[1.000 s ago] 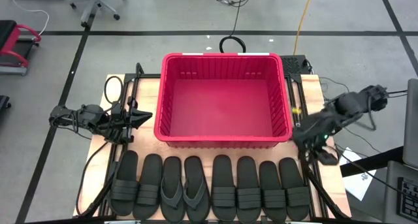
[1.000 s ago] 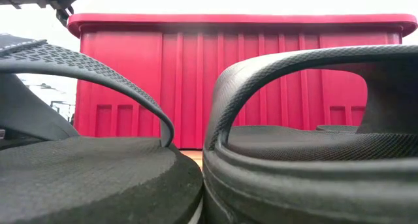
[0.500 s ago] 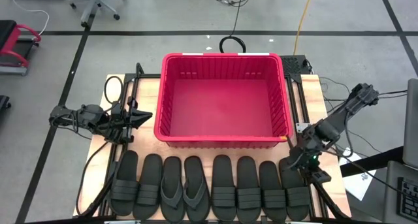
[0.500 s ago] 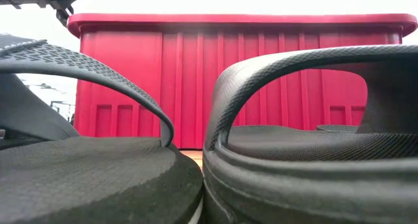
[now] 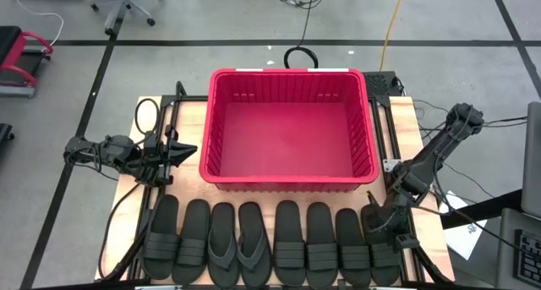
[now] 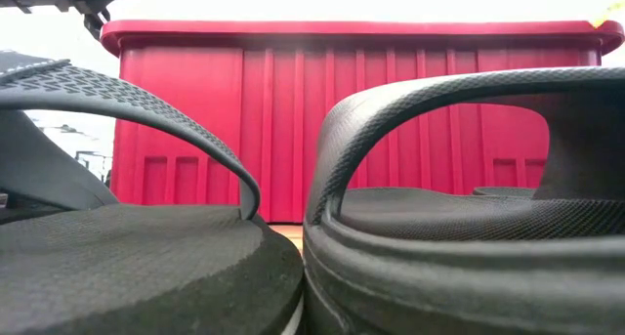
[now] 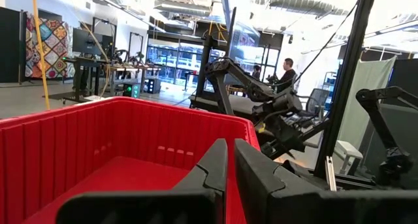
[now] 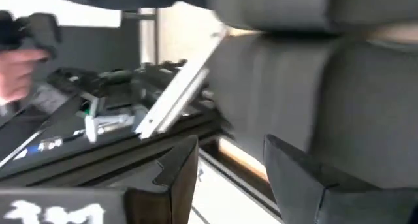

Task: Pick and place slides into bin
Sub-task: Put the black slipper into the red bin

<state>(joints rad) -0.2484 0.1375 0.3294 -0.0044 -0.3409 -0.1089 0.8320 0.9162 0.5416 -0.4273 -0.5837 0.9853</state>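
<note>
Hovering right gripper [image 5: 382, 223], jaws wide, over rightmost slides [image 5: 385, 239], left gripper [image 5: 182, 151] closed, empty

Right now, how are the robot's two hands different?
The left hand is shut, its fingers pressed together, while the right hand is open with a gap between its fingers. The left hand waits beside the red bin; the right hand is down over the last slide at the right end of the row. Both are dark and hold nothing.
</note>
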